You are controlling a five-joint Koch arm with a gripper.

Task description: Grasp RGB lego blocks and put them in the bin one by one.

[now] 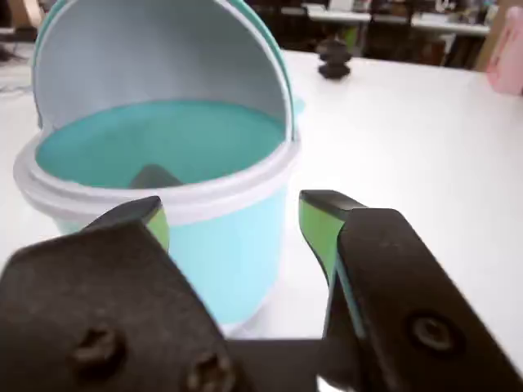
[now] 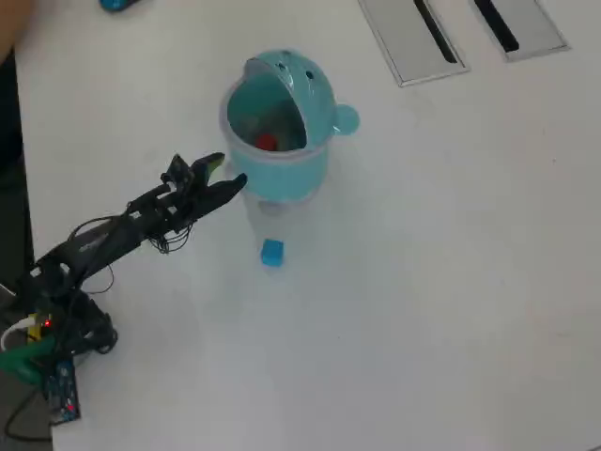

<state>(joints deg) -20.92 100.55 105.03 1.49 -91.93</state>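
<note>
the gripper (image 1: 237, 220) hangs just in front of the bin (image 1: 221, 245), its jaws parted and empty, with the bin's teal wall showing in the gap between the green-lined tips. in the overhead view the gripper (image 2: 225, 174) sits close to the left side of the bin (image 2: 282, 178), at about rim height, though whether it touches the wall is hard to say.

the red block (image 2: 267, 143) lies inside the bin on its floor. there may be a second block beside it, but the overhead view is too coarse to be sure, and in the wrist view the floor only shows a dark shape that could be a shadow. the blue block (image 2: 271, 252) rests on the white surface (image 2: 423, 282) just below the bin in the overhead view, clear of its base and near the arm.

judging by this, the blue block is the next thing to fetch. it looks like a small, rigid, light plastic cube with smooth faces, so it could slip or skid if nudged. the best hold is probably across two opposite flat sides, jaws coming down squarely over it and closing around its middle, not on a corner.
</note>
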